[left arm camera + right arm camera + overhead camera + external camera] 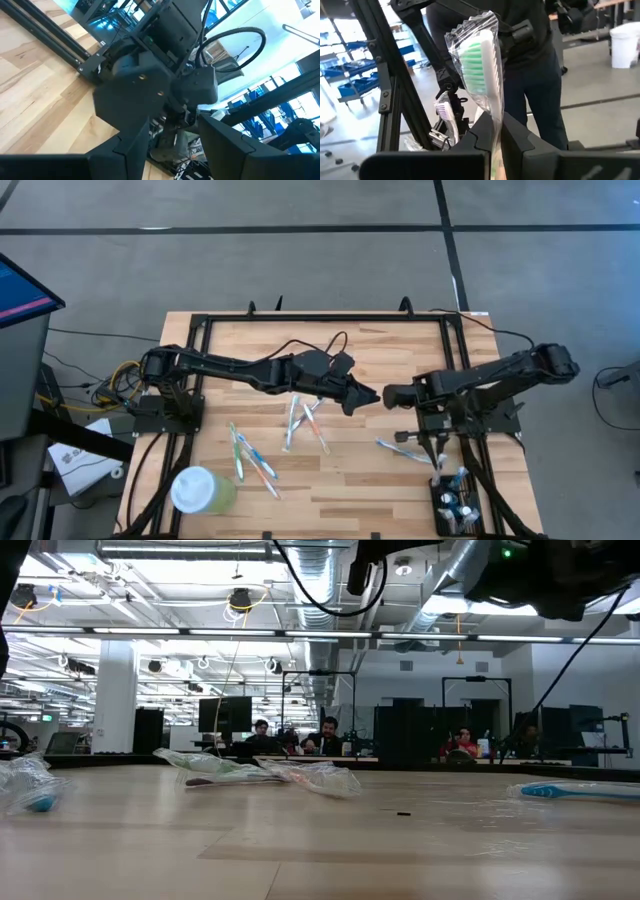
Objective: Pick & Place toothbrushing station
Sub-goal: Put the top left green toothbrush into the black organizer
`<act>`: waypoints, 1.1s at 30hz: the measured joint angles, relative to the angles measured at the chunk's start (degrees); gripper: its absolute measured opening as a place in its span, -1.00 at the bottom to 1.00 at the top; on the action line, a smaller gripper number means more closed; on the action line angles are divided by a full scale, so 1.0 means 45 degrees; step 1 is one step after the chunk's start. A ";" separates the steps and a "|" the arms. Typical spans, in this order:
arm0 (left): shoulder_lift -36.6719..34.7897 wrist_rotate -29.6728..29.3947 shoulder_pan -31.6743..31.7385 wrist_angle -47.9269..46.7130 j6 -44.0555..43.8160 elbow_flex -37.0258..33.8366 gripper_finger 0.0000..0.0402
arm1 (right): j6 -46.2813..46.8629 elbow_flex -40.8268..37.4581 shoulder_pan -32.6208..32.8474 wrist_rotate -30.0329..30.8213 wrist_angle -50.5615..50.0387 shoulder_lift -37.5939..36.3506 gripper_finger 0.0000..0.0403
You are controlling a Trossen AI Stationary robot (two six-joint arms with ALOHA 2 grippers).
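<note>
R gripper [388, 394] clenched on wrapped green toothbrush [479, 75] by black holder [455, 505] at near R counter [400, 350] corner, closest to R arm; L gripper [366, 398] part-open, grasping nothing.

— What is seen of the pale, matt wooden plank table [380, 350]?
— Smooth grain is shown. Glossy, crinkled clear plastic is wrapped round the green-bristled toothbrush [476, 65], clamped between matt black plastic fingers [520, 140].
</note>
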 joint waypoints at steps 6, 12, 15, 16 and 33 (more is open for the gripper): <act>0.0000 0.0000 -0.0015 -0.0028 -0.0127 -0.0493 -0.17 | -0.2410 -0.0011 -0.0008 -0.0131 -0.2012 -0.0667 -0.96; 0.0010 0.0000 0.0005 0.0001 -0.0479 -0.0881 -0.17 | -0.2477 -0.0015 -0.0007 -0.0304 -0.2477 -0.1648 -0.97; 0.0010 0.0000 0.0005 0.0109 -0.0481 -0.0876 -0.17 | -0.2420 -0.0010 0.0102 -0.0333 -0.2497 -0.2066 -0.97; 0.0010 0.0000 0.0005 0.0086 -0.0481 -0.0881 -0.17 | -0.2389 -0.0014 0.0167 -0.0333 -0.2510 -0.2152 -0.97; 0.0010 0.0000 0.0005 0.0144 -0.0476 -0.0881 -0.17 | -0.3318 -0.0784 0.0254 -0.0342 -0.2444 -0.2357 -0.97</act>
